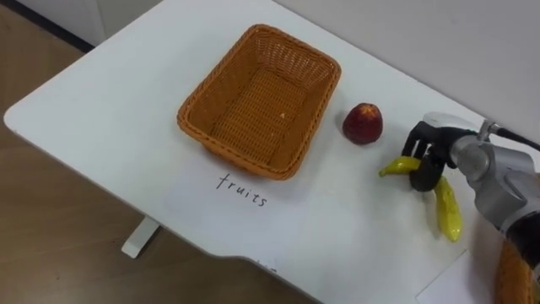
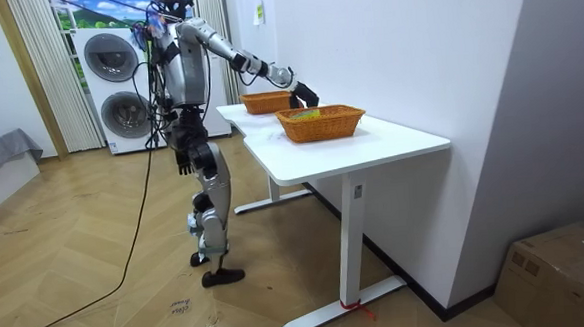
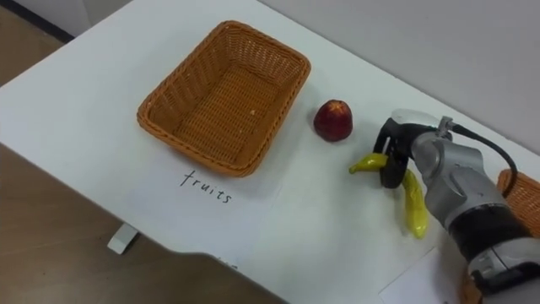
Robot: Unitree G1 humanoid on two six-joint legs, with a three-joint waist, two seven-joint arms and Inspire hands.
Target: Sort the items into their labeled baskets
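1. White table (image 1: 101, 118) is seen in the left eye view, with a wicker basket (image 1: 215, 93) set askew on it. The handwritten word "fruits" is read on a paper sheet (image 1: 242, 190) just before the basket's near wall.
2. A red apple (image 1: 363, 123) is placed to the right of the basket, near it but apart.
3. The banana (image 1: 448, 211) is found right of the apple, outside the basket. Its middle is covered by the right hand (image 1: 426, 156), whose dark fingers are curled round it. One yellow end is pointed left toward the apple, while the longer part is run toward the table's near edge. It is not lifted yet.
4. The rim of a second basket (image 1: 516, 274) is cut by the lower right corner.
5. In the right eye view the same layout is given, and the banana's left end is seen clear of the apple.
6. In the room view the robot is shown standing at the table's long side, its right arm stretched over the baskets and its left hand (image 2: 185, 161) hung by the hip. Two stacked washing machines (image 2: 118, 82) are seen behind it.
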